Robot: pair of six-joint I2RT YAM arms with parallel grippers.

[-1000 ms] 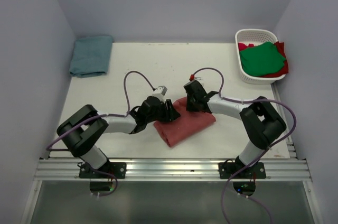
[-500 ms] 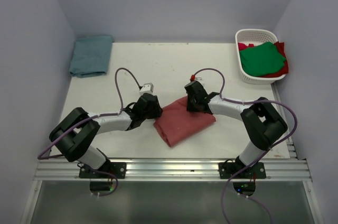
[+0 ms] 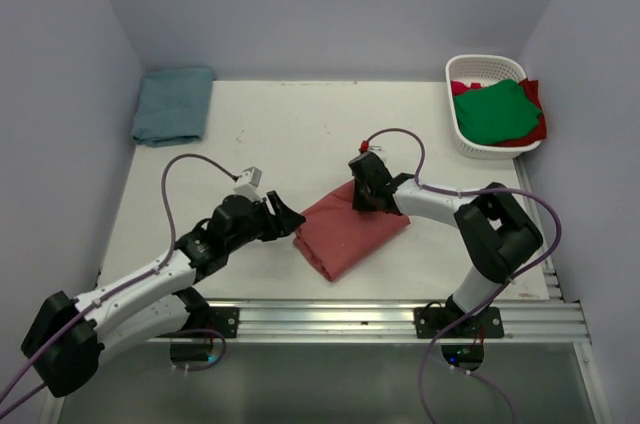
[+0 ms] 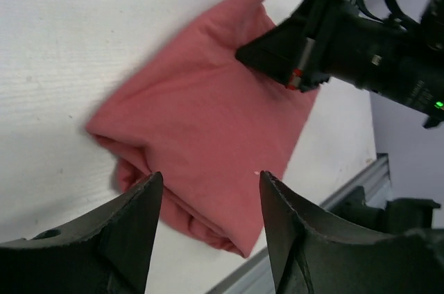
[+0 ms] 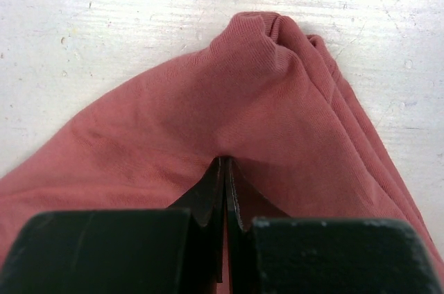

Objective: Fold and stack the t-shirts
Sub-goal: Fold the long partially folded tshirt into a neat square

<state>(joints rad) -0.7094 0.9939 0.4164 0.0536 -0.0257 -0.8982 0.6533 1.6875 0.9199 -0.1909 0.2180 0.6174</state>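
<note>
A folded faded brick-red t-shirt (image 3: 350, 234) lies on the white table near the front centre. My right gripper (image 3: 362, 196) is shut, its tips pinching the cloth at the shirt's far corner; in the right wrist view the gripper (image 5: 225, 160) has its fingers together, and the shirt (image 5: 277, 100) puckers there. My left gripper (image 3: 285, 222) is open and empty just left of the shirt, apart from it; in the left wrist view the gripper (image 4: 209, 176) frames the shirt (image 4: 208, 120). A folded teal-blue shirt (image 3: 173, 104) lies at the far left corner.
A white slotted basket (image 3: 485, 61) at the far right holds a green shirt (image 3: 497, 111) over a brighter red one (image 3: 537, 130). A metal rail (image 3: 330, 319) runs along the table's near edge. Grey walls close in the left, back and right.
My left gripper has let go of the shirt's left edge and drawn back left and toward the front, with its arm stretched out low. The right gripper has stayed in place on the shirt.
</note>
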